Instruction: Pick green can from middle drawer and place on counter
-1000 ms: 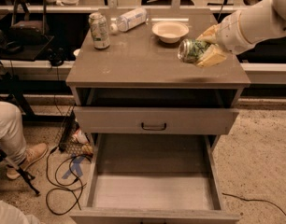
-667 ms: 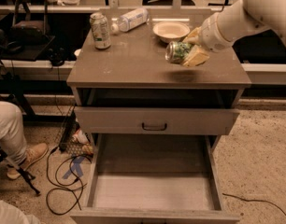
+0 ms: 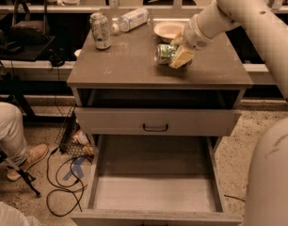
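Green can [image 3: 163, 53], sideways between the gripper's [image 3: 174, 52] opening fingers [image 3: 181, 58], is resting midway between the worktop's [image 3: 125, 65] edges; placing is proceeding, next needing full release and backing away.

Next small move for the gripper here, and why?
Probably finish opening to leave the green can on the counter, then back away. The gripper is letting go of the can, which lies sideways on the counter's right half, beside the bowl, already out of the middle drawer. A sideways can may roll.
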Controlling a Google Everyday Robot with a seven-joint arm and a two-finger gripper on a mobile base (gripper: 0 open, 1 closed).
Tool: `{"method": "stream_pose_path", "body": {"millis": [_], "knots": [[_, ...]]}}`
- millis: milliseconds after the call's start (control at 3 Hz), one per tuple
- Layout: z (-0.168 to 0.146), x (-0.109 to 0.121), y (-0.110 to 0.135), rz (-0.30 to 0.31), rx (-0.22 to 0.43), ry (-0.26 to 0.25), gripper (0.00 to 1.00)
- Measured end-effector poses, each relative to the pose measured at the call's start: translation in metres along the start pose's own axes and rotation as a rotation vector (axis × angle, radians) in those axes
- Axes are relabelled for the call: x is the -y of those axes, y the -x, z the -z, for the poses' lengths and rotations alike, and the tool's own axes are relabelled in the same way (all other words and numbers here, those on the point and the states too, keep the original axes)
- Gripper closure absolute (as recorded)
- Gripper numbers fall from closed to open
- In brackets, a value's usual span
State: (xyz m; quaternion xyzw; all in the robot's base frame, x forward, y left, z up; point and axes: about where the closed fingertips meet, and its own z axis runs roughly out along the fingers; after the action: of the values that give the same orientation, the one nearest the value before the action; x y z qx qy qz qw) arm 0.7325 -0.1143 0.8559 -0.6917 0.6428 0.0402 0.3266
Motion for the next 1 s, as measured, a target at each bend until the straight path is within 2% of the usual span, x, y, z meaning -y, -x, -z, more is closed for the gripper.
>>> {"method": "stream_pose_path", "body": {"millis": [333, 667, 1000], "knots": [[-0.009, 0.007, -0.003, -0.019, 0.002, 0.028, 0.28], [-0.011, 0.008, -0.005, -0.03, 0.001, 0.04, 0.05], [-0.005, 0.011, -0.02, -0.049, -0.03, 0.042, 0.0]]}}
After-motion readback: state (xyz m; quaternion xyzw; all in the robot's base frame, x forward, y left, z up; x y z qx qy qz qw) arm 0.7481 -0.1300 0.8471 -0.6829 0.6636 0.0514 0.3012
